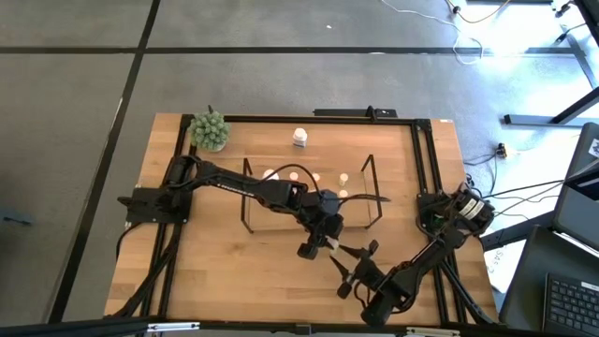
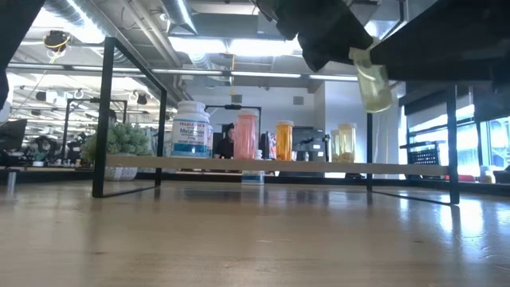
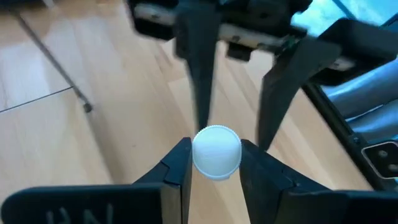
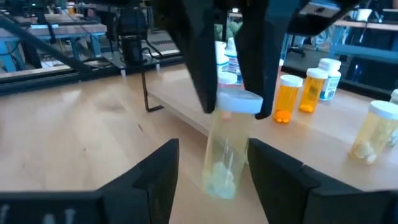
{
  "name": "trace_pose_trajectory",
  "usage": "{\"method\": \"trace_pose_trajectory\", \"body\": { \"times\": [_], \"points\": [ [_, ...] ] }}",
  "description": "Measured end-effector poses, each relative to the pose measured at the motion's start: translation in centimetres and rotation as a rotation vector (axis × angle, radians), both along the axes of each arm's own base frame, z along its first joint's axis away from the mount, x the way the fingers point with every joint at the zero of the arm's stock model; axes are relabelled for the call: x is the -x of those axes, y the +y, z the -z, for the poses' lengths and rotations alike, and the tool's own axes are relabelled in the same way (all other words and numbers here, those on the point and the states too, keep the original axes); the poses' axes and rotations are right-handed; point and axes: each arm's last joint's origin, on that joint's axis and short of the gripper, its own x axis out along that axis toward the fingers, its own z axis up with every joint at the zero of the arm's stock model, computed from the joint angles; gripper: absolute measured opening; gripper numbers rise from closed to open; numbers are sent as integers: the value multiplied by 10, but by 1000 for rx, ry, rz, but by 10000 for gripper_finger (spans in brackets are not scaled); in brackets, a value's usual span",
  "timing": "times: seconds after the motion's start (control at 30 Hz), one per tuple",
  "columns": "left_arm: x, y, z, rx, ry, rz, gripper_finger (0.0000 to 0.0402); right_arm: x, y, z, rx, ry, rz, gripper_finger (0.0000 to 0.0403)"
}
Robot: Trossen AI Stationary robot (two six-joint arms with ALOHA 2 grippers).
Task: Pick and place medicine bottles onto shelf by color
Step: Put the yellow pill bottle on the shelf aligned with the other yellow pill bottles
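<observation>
clear cream bottle (image 4: 225,149) hangs above table (image 1: 225,271), in front of shelf (image 1: 309,192). i see left gripper (image 3: 214,165) clamped on its white cap. my right gripper (image 4: 211,168) sits around bottle body, fingers apart, not touching. pink, orange, cream bottles on shelf; white bottle (image 1: 299,138) behind shelf.

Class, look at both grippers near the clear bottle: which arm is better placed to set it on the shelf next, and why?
Left, probably. The left gripper grips the clear bottle by its white cap, hanging just in front of the shelf. The right gripper sits open around the bottle's body without holding it, farther from the shelf.
</observation>
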Motion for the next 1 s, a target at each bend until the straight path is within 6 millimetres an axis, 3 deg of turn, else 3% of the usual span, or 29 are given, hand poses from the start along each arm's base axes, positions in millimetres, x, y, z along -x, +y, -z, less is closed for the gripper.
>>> {"method": "trace_pose_trajectory", "body": {
  "times": [0.37,0.7,1.0],
  "points": [
    [-2,20,0,-4,10,-41,90,21,-1,-30,49,38,-47,193],
    [-10,38,-26,-90,-85,-115,90,34,-5,-67,85,54,-90,193],
    [-13,51,-18,-94,-56,-149,90,46,-14,-105,79,32,-121,193]
  ]
}}
